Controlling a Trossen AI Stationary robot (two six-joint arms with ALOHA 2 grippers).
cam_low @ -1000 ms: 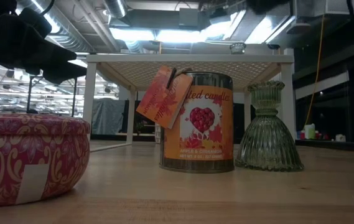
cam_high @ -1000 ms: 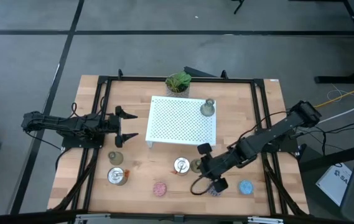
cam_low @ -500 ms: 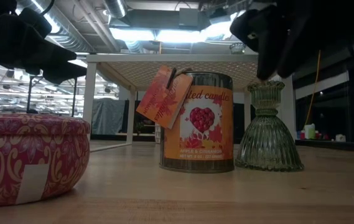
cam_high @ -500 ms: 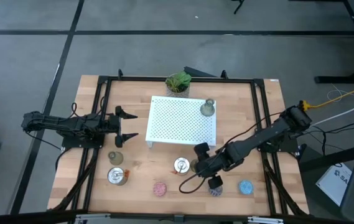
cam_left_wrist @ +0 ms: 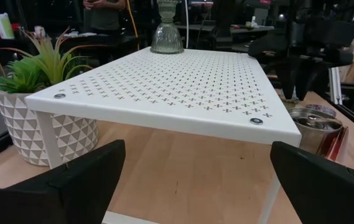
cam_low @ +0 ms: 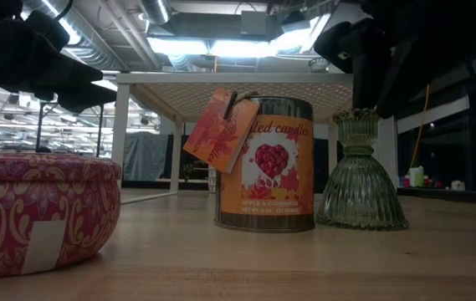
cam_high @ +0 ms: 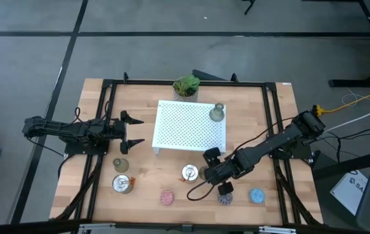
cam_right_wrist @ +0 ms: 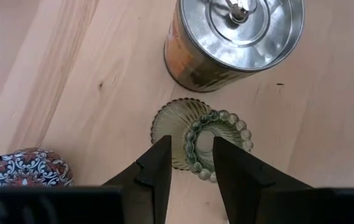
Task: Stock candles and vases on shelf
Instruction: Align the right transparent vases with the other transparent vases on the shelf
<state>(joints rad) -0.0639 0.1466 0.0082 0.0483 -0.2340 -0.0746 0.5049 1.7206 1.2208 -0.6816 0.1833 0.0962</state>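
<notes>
An olive-green vase (cam_low: 361, 180) stands on its flared base on the wooden table next to a silver candle tin with an orange label (cam_low: 267, 163). My right gripper (cam_right_wrist: 192, 168) is open and points down. It hangs just over the vase's beaded rim (cam_right_wrist: 226, 124), and in the high view it is at the near middle (cam_high: 211, 173). I cannot tell whether a finger touches the rim. My left gripper (cam_left_wrist: 195, 186) is open and empty, left of the white perforated shelf (cam_high: 191, 125). A second vase (cam_high: 217, 112) stands on the shelf's far right corner.
A third vase (cam_high: 120, 165) and a second silver tin (cam_high: 122, 184) stand near left. A pink candle (cam_high: 166, 197), a dark patterned candle (cam_high: 225, 195) and a light blue candle (cam_high: 257, 195) line the near edge. A potted plant (cam_high: 186, 86) stands behind the shelf.
My right gripper has come down over the vase beside the labelled tin. A second ago it was above the low view's field, and now its fingers hang just over the vase's rim. The vase and tin have not moved.
</notes>
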